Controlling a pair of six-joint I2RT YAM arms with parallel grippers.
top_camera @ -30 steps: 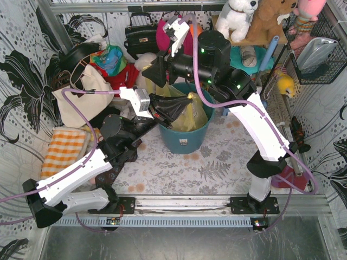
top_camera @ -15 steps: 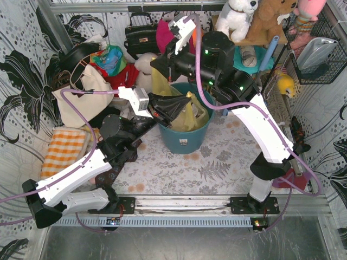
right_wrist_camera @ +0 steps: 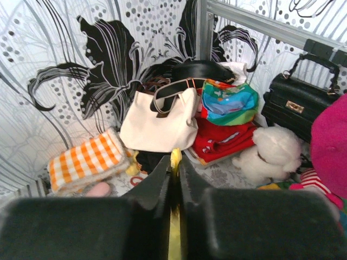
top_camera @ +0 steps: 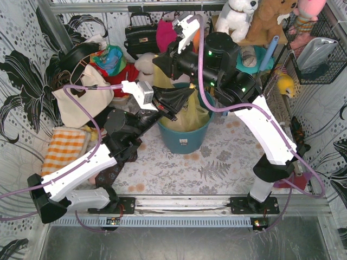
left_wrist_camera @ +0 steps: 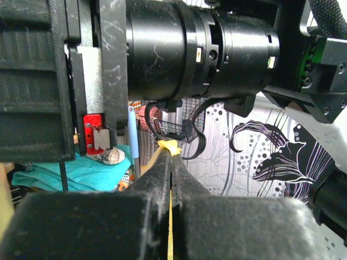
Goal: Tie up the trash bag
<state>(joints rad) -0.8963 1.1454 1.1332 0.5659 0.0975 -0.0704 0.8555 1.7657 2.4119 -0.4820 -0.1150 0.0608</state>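
The translucent yellow trash bag (top_camera: 187,116) sits in a teal round bucket (top_camera: 184,138) at the table's middle back. My left gripper (top_camera: 191,90) is shut on a yellow strip of the bag's rim; the strip's tip (left_wrist_camera: 169,146) shows at the fingertips in the left wrist view. My right gripper (top_camera: 156,62) is shut on another yellow strip of the bag (right_wrist_camera: 175,158) and holds it up and to the left, above the bucket. The two grippers cross over the bucket, the right arm above the left.
A cream canvas tote (top_camera: 81,97), a colourful bundle (top_camera: 111,59), red cloth (top_camera: 124,76) and an orange checked cloth (top_camera: 62,149) lie at the left. A black handbag (top_camera: 140,35) and plush toys (top_camera: 238,16) stand at the back. A wire basket (top_camera: 320,49) hangs right.
The left gripper has barely moved with its strip of bag. The right gripper has lifted its strip higher and further back. The bag stands taller out of the bucket.
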